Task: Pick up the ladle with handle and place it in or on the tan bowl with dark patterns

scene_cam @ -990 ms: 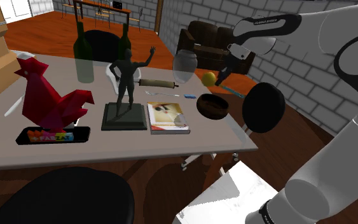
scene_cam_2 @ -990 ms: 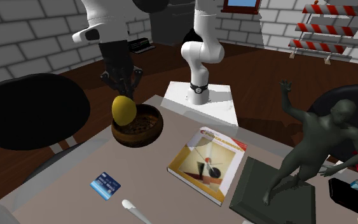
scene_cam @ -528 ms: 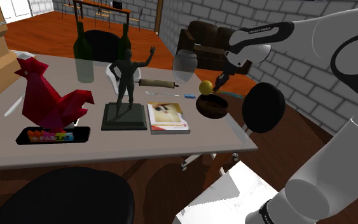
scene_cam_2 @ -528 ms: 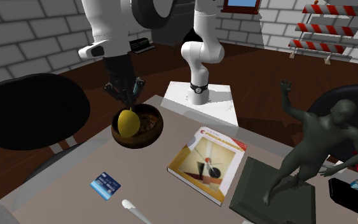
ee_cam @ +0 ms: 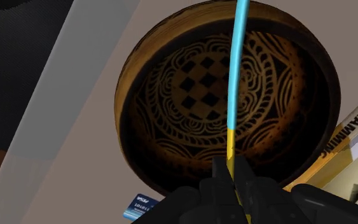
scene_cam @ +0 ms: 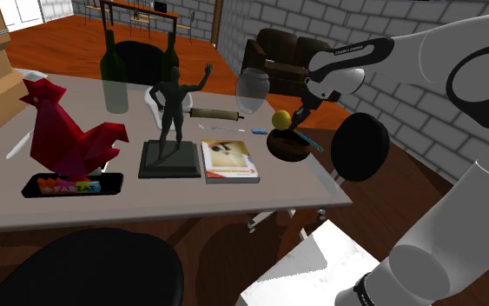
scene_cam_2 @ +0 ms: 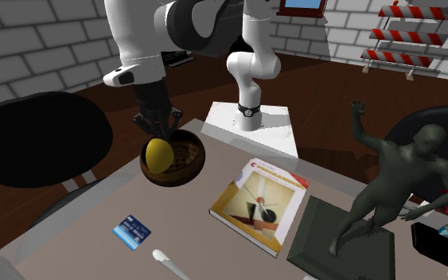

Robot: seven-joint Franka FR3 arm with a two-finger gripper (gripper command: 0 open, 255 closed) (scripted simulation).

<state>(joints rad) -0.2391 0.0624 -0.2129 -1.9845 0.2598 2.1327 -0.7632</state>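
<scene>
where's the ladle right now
In the second exterior view the ladle hangs clasped in the gripper, its yellow scoop just over the patterned bowl, to the left of the book.

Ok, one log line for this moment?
phase: placing | tool: shut on ladle | ladle: yellow cup at bowl | bowl: on table

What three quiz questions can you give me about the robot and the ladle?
1. True or false: the gripper is shut on the handle of the ladle.
2. Which thing lies straight ahead of the gripper in the wrist view? A the book, B the patterned bowl, C the red rooster.
3. Fill the gap: the ladle's handle is blue and its scoop is ____.
Key: 1 true; 2 B; 3 yellow.
</scene>
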